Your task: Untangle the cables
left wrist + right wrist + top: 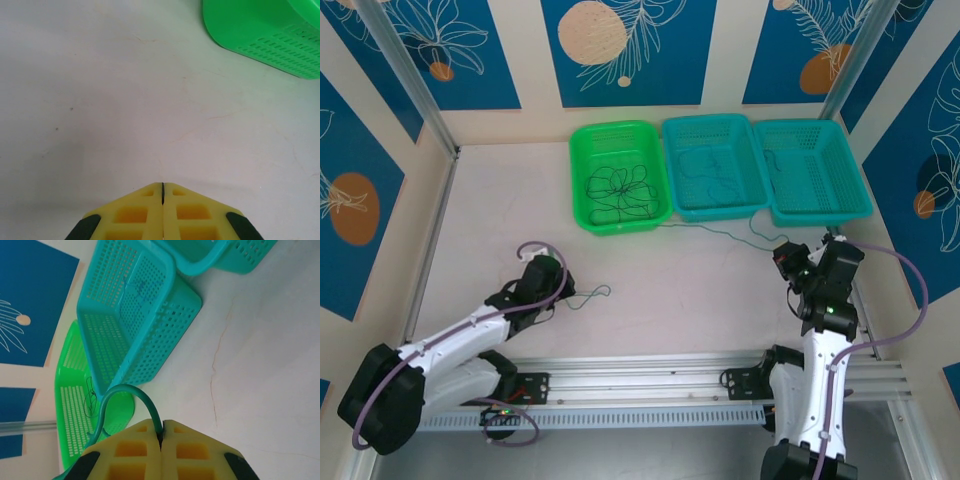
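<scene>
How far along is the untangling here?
Done: one strand lies in the middle basket; a second strand lies on the table by the shut left gripper. In hand: the right gripper pinches a green cable. Left: the tangle in the green basket.

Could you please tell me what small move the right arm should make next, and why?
Probably ease the right gripper slowly back from the green basket. Its fingers are shut on a dark green cable that runs across the table toward that basket, where more cables lie tangled.
</scene>
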Available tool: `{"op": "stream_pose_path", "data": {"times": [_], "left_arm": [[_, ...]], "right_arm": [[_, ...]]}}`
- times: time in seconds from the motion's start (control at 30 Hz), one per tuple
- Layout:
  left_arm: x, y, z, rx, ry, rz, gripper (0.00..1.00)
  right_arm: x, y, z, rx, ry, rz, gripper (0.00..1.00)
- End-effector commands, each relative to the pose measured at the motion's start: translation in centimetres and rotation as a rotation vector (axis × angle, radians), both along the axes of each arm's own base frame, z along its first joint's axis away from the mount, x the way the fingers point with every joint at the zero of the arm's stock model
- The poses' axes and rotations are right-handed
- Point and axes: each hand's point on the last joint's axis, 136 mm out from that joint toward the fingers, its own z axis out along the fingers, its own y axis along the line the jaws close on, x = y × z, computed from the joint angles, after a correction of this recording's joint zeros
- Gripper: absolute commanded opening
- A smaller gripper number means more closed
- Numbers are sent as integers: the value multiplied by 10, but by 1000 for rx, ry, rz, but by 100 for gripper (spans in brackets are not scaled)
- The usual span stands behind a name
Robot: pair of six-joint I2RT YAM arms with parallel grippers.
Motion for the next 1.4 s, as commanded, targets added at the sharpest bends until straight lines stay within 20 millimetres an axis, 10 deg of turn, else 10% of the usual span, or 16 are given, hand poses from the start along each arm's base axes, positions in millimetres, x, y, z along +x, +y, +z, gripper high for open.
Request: {"op": "stream_pose_path", "data": {"times": [0.0,0.2,0.5,0.87,1.37], "left_arm": [[-3,10,-7,42,3,0,0],[5,-8,-2,34,-50,-98,11],[17,-20,10,29,-81,-135,60],[9,-15,80,18,-238,-180,70],[-22,-124,175,-50,-406,-747,70]], "right_arm": [[6,8,19,60,-54,33,0],[9,31,46,161,-128,133,0],[16,22,105,164,-253,61,0],[44,-12,151,136,-315,-63,0],[127,-143,85,134,-176,-456,0]]}}
